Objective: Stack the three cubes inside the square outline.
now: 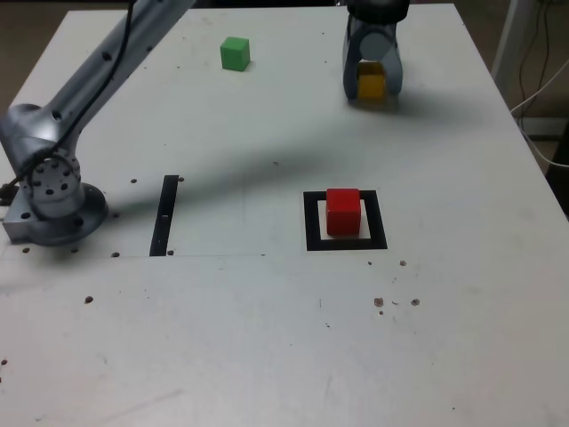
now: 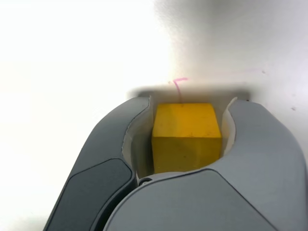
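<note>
Near table's far edge, fingers clamp yellow cube on opp flat sides. Prob light, rigid, smooth; grip mid-height. Red cube sits in outline; green cube far-left.

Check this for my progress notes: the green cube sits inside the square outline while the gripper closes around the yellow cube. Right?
Not quite. In the exterior view the red cube sits inside the square outline; the green cube lies apart on the table. The gripper is around the yellow cube, as stated.

Yellow cube partly behind claw.
</note>
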Action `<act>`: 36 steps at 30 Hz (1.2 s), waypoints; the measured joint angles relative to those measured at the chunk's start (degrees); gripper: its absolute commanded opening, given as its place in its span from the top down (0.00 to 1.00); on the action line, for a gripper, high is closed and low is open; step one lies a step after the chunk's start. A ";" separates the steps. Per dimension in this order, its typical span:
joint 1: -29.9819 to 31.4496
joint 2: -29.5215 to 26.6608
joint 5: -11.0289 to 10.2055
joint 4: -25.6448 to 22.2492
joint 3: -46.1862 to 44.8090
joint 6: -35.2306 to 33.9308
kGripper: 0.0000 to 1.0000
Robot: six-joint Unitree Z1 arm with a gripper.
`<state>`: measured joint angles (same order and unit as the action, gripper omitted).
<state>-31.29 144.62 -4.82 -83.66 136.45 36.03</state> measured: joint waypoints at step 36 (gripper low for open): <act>35.82 -35.39 1.36 2.62 -39.59 -40.43 0.81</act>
<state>4.53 109.23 -3.47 -81.04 96.85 -4.40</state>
